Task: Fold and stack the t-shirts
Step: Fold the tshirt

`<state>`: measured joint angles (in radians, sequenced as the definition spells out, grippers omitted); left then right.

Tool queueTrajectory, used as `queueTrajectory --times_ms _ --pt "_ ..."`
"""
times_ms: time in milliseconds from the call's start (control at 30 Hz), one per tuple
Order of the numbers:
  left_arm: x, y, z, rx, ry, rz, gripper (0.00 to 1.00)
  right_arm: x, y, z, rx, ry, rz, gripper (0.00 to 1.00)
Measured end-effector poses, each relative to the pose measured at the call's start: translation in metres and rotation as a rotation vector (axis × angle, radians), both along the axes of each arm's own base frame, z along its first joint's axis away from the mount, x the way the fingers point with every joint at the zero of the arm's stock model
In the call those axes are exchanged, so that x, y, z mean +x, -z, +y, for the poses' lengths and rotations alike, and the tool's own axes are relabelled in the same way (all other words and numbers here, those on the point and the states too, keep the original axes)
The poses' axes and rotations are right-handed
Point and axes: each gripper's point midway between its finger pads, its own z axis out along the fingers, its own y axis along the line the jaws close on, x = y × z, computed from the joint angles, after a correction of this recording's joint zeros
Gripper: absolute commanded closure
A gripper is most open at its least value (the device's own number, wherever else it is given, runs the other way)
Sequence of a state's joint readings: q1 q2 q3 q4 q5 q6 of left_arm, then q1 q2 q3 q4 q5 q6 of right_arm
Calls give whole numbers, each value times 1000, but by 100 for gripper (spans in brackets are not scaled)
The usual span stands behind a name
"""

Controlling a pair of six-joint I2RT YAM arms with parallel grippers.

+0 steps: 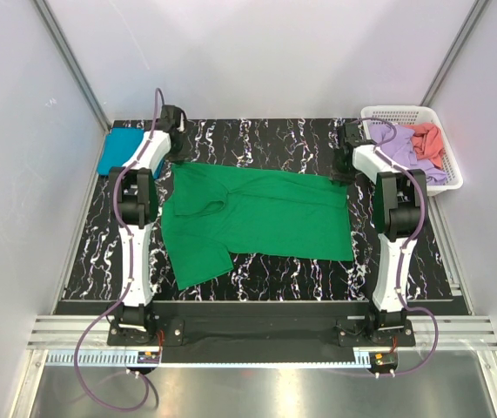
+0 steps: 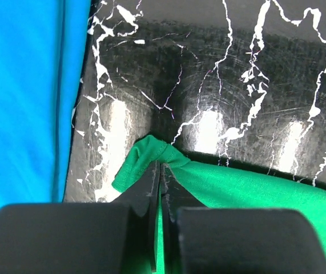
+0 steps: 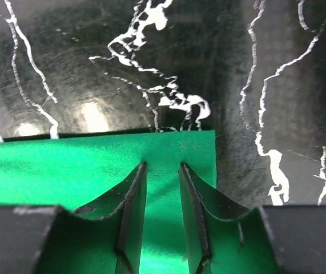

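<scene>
- The left gripper (image 2: 160, 171) is seen closed on a small pinch of the green shirt (image 1: 265, 222) at its far left corner; only a thin fold is caught between the fingers, so it is judged that the cloth could slip out once it is lifted or pulled
- The right gripper (image 3: 163, 188) is seen with its jaws apart over the far right corner of the same shirt, the cloth lying flat between them and not pinched; if one corner is raised while the other is not held, the shirt is likely to be dragged askew and the fold spoiled
- The green shirt is spread in the middle of the table (image 1: 265, 139), its left part reaching nearer the arms than the rest; from so uneven an outline a crooked fold could be made
- The blue shirt (image 1: 124, 150) is laid folded at the far left corner, just beside the left gripper; it could be nudged if that arm is swung outward
- The table is black with white veining and is glossy, lamp glare being reflected in both wrist views; little grip is expected, so the cloth may slide whole rather than fold over
- A white basket (image 1: 405, 113) is set at the far right corner, with a lilac shirt (image 1: 396, 144) and a coral shirt (image 1: 428, 139) in it
- The space is closed in by pale walls (image 1: 257, 52); a metal rail (image 1: 257, 335) is fitted along the near edge
</scene>
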<state>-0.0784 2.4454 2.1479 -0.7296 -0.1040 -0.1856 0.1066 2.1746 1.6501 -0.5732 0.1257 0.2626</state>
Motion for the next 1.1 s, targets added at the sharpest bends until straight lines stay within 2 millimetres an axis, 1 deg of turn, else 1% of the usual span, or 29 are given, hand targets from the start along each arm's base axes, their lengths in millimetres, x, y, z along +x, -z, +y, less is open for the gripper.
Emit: queueTrajectory --times_ms 133,333,400,567,667,700,733,867,933,1000,1033,1100 --pt "2 -6 2 -27 -53 -7 100 1 0 -5 -18 5 1 64" --pt "16 -28 14 -46 -151 -63 100 2 2 -6 -25 -4 4 65" --pt "17 -30 17 -52 -176 -70 100 4 1 -7 -30 -4 2 65" --pt "13 -24 22 -52 -202 -48 99 10 0 -11 -43 3 0 65" --pt "13 -22 21 -58 -204 -44 78 13 -1 -12 -49 3 0 64" --pt "13 -22 21 -63 -203 -42 67 15 -2 -12 -50 1 -1 64" --pt "13 -22 21 -69 -204 -42 61 15 -3 -12 -49 1 -2 64" --pt "12 -22 25 -85 -210 -38 57 18 -7 -12 -30 -5 -7 61" --pt "8 -25 26 -85 -208 -33 51 16 -10 -8 -4 -11 -3 60" --pt "-2 -32 28 -81 -208 -23 50 13 -16 -3 29 -7 5 57" --pt "-13 -38 28 -77 -209 -10 49 11 -21 -1 44 -2 7 57" --pt "-39 -59 27 -71 -207 -1 49 4 -37 4 81 13 6 56"
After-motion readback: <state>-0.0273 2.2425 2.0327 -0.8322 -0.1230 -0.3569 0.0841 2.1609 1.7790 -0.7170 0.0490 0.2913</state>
